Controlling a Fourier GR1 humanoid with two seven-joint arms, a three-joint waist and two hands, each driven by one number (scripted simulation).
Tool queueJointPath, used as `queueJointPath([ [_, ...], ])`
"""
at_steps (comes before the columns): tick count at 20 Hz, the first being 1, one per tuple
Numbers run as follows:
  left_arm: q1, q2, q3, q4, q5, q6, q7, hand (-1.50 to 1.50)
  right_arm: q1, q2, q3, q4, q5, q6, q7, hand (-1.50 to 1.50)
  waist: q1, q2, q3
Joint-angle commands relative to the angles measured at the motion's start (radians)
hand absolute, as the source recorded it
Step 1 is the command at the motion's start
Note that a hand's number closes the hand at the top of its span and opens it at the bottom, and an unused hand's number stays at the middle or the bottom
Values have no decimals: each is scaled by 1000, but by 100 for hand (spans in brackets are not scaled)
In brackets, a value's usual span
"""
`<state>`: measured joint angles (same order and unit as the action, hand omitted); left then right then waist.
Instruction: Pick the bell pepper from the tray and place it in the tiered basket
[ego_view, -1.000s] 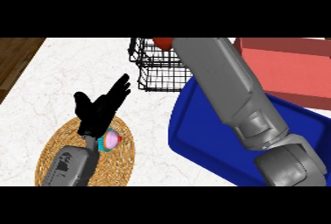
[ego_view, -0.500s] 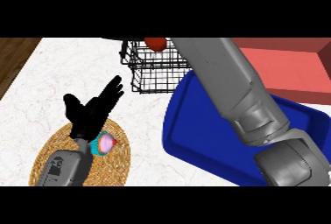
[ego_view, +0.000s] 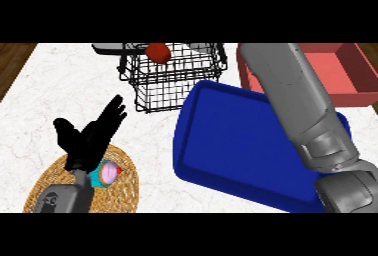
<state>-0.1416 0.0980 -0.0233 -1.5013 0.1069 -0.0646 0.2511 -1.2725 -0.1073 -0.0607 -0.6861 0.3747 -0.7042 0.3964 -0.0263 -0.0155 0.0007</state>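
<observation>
The red bell pepper (ego_view: 157, 52) lies in the top tier of the black wire tiered basket (ego_view: 173, 80) at the back of the counter. The blue tray (ego_view: 244, 150) in front of the basket, to its right, holds nothing that I can see. My right forearm (ego_view: 295, 105) crosses the tray from the lower right and runs out at the picture's top, right of the basket. Its hand does not show. My left hand (ego_view: 88, 137) rests open, fingers up, at the lower left.
A round woven mat (ego_view: 44, 185) lies at the lower left under my left hand, with a small pink cupcake (ego_view: 109, 172) on it. A red bin (ego_view: 347, 70) stands at the back right, behind the tray. The counter top is white marble with a wooden edge at the left.
The right forearm has swung to the right, away from the basket. The pepper has kept its place in the top tier. The basket and tray have slid left and down in the view.
</observation>
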Motion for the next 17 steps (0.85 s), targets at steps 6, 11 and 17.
queueJointPath([
  [6,38,22,40,-8,5,12,-8,0,304,-187,62,-427,-101,383,91,-150,-70,-18,0],
  [11,68,13,33,-38,4,21,2,0,512,-332,-1,-708,-220,533,136,-150,-84,-19,1],
  [17,72,-3,7,-39,-13,19,-17,0,761,-483,-149,-1090,-356,634,260,-150,-49,-4,0],
])
